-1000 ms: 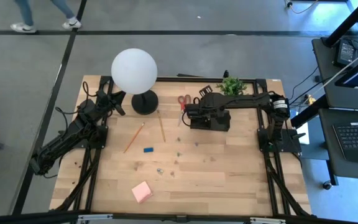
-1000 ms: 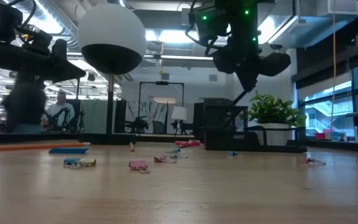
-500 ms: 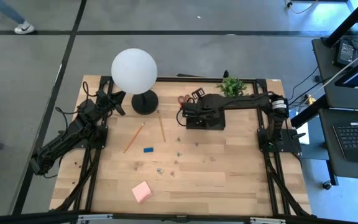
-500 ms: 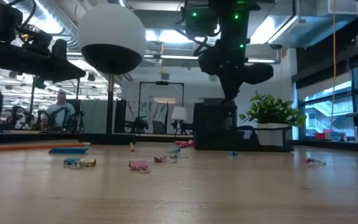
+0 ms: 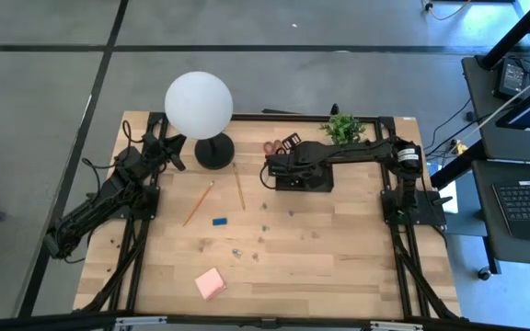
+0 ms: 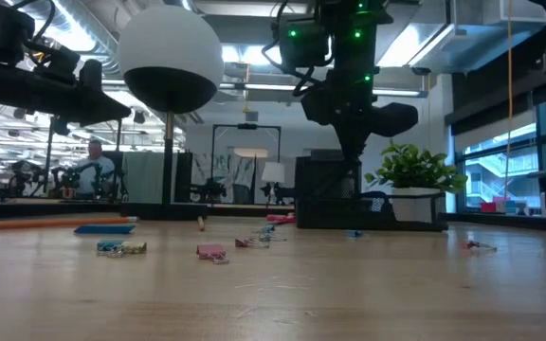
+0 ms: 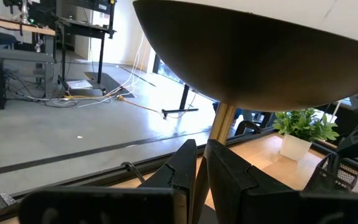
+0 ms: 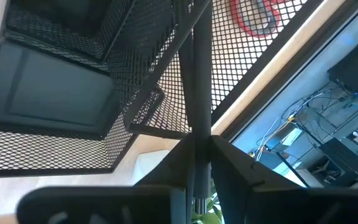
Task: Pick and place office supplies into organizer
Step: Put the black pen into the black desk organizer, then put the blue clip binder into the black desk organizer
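Black mesh forms the walls of the organizer [image 5: 313,180], which stands near the far edge of the wooden table [image 5: 339,267]. The right gripper [image 8: 197,146] hangs directly above the organizer's left end, as the high view shows it. Its two fingers are pinched on a slim black pen [image 8: 199,74]. The pen runs straight out from the fingertips, down toward the mesh box. In the right wrist view its shaft crosses the organizer's wall and dividers. Whether the tip is already inside a compartment cannot be told. In the low view the gripper sits over the organizer with the pen upright.

The red-handled scissors [image 5: 272,146] lie just beside the organizer, at its far left corner. Their handles show through the mesh in the right wrist view.

Two wooden pencils [image 5: 238,187] lie farther to the organizer's left. The blue eraser [image 5: 220,221] is left of it and nearer the front of the table. Small clips [image 5: 236,250] are scattered in front of the organizer, well apart from it. The pink sticky-note pad [image 5: 211,283] lies farthest from it, toward the front left.

The left gripper [image 7: 199,165] waits well to the organizer's left with its fingers pressed together and nothing between them.
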